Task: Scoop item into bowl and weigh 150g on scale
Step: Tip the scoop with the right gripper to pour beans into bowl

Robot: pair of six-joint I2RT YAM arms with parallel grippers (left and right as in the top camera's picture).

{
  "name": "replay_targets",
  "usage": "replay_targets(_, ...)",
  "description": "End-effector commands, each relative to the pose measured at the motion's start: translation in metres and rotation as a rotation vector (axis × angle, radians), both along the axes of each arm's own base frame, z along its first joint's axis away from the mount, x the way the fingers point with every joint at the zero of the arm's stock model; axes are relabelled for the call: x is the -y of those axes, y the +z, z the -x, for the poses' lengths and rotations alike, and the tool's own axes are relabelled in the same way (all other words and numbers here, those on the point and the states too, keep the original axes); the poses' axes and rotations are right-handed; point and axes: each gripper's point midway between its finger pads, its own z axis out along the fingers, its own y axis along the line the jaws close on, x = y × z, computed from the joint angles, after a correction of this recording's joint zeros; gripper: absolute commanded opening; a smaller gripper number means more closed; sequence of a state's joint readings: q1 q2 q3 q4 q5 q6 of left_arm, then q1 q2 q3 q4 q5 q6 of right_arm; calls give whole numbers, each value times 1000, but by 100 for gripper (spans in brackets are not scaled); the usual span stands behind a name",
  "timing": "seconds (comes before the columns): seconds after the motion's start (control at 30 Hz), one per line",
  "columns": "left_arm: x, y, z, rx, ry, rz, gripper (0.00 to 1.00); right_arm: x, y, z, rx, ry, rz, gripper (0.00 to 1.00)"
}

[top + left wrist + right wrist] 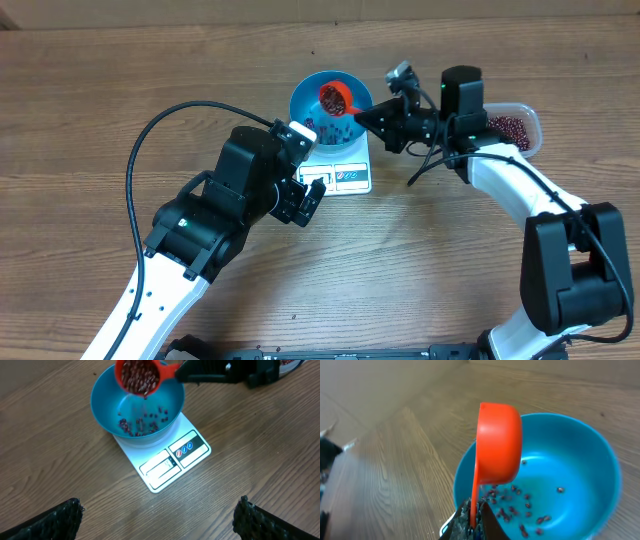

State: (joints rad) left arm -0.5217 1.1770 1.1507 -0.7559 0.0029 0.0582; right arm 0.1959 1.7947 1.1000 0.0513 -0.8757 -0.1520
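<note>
A blue bowl (308,103) (108,407) (580,465) stands on the white scale (345,172) (170,460). My right gripper (362,118) (474,510) is shut on the handle of an orange scoop (333,97) (138,375) (499,445), which is tipped over the bowl. Dark red-brown beans (145,422) (520,507) fill the scoop and fall from it; a thin scatter lies on the bowl's bottom. My left gripper (308,200) (159,515) hangs open over bare table in front of the scale, nothing between its fingers.
A clear plastic tub (530,122) holding more beans sits at the right, behind my right arm. A black cable (170,120) loops over the left side of the wooden table (100,100).
</note>
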Motion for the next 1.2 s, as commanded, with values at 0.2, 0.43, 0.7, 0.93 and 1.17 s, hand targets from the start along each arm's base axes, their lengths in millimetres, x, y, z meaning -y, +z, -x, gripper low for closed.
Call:
replay_targets(0.2, -2, 10, -3, 20, 21, 14, 99, -5, -2, -8, 125, 5, 83, 4)
replay_targets(0.43, -2, 10, -3, 20, 21, 14, 100, -5, -2, -8, 217, 44, 123, 4)
replay_targets(0.7, -2, 10, -3, 20, 21, 14, 100, -5, -2, -8, 370, 109, 190, 4)
replay_targets(0.93, -2, 10, -3, 20, 21, 14, 100, -5, -2, -8, 517, 171, 256, 4)
replay_targets(1.17, -2, 10, -3, 20, 21, 14, 100, -3, -3, -10, 607, 196, 313, 4)
